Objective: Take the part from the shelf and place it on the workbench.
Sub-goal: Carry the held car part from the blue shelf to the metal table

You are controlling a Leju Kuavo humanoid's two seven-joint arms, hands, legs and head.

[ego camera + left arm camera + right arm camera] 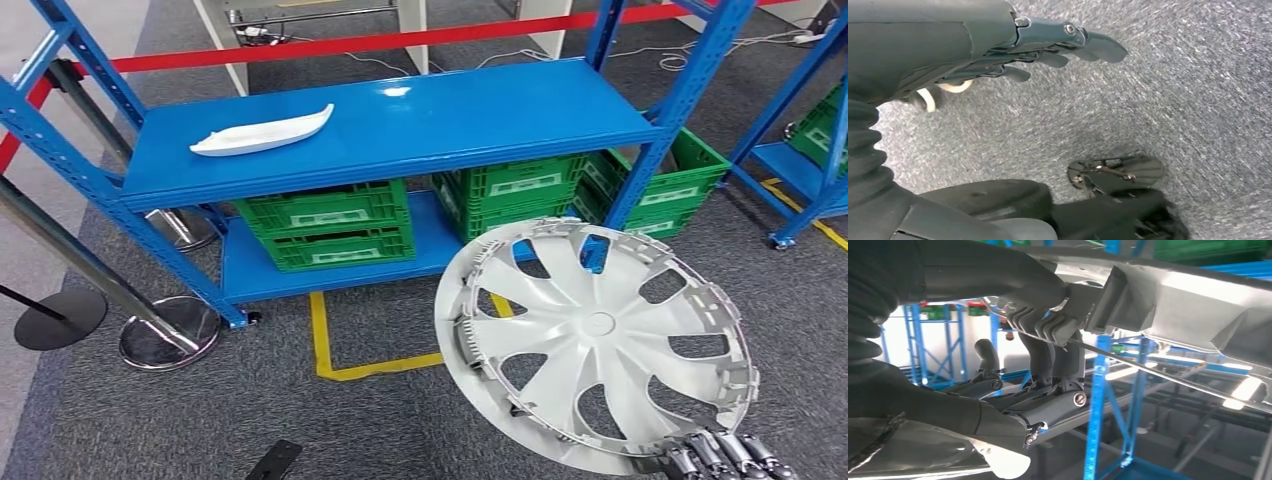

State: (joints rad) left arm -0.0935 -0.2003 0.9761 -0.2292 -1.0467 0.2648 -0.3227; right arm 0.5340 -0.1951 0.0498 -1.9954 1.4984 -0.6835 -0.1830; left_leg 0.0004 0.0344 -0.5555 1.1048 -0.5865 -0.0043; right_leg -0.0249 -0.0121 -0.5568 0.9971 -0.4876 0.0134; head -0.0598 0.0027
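Head view: a blue metal shelf (400, 120) with two levels stands on grey carpet (150, 420). Green plastic crates (325, 232) sit side by side on its lower level. On the upper level, towards the left, lies a long white curved plastic piece (262, 132).

In front of the shelf, low on the right, a round silver wheel cover (597, 345) with curved spokes is held up in the air, tilted, its back turned to the camera. It is clear of the shelf and touches nothing but the right robot hand (722, 455), whose fingers (700, 452) clasp the cover's lower rim at the picture's bottom edge. Yellow tape lines (330, 350) mark the carpet below the shelf, and a red barrier band (400, 40) runs behind it.

Right wrist view: the right robot hand (1053, 347) grips the rim of the wheel cover (1198, 305), thick thumb on one side and dark fingers (1048, 330) folded over the other.

Left wrist view: the left robot hand (1048, 47) hangs above the carpet (1173, 90), holding nothing, its fingers (1103, 47) stretched out and slightly apart.
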